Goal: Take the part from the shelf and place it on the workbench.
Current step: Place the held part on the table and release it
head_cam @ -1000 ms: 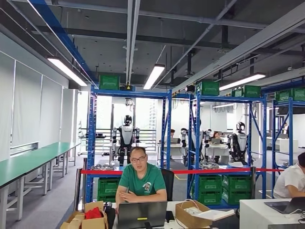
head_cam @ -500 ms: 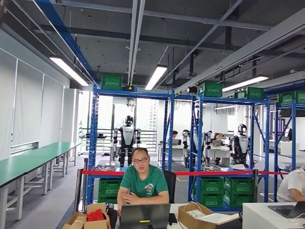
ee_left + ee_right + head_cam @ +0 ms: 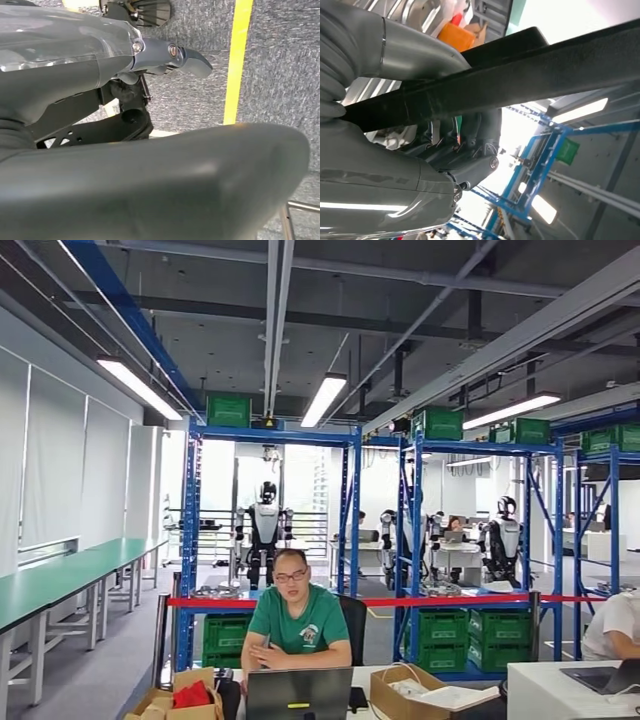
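Hall with blue shelves (image 3: 272,530) at twelve o'clock; person (image 3: 296,625) behind laptop (image 3: 299,693). Left wrist: left hand (image 3: 166,55) open and empty over grey floor (image 3: 279,65). Right wrist: right hand (image 3: 471,150) grips long black part (image 3: 516,80), crossing the frame.

No readable text, brand, no. or sign anywhere. Person's green shirt (image 3: 296,620) has a small white chest logo, too small to read. Yellow sticker on near laptop (image 3: 299,694) lid: blurred, illegible.
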